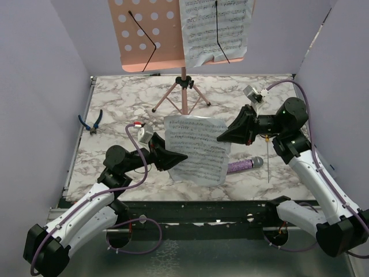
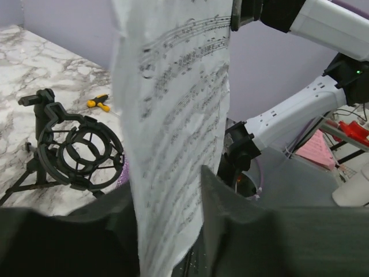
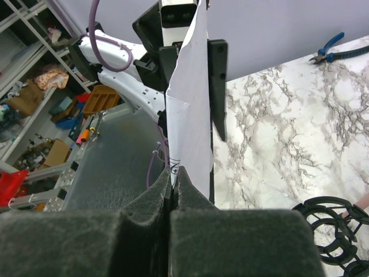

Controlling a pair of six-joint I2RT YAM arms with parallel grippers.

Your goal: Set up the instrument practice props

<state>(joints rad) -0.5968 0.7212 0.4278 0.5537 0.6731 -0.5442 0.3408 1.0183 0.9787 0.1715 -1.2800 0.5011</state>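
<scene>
A white sheet-music page hangs upright over the middle of the table between both grippers. My right gripper is shut on its edge, and its fingertips pinch the paper. My left gripper is open, with the page passing through the gap between its fingers. The pink perforated music stand stands at the back with another page on its right half. The glittery purple microphone lies on the table right of the held page. The black tripod shock-mount stands behind the page.
Blue-handled pliers lie near the table's left edge. A yellow-handled screwdriver lies right of the microphone, below the right arm. Lilac walls close in the left, right and back. The stand's tripod legs spread at the back centre.
</scene>
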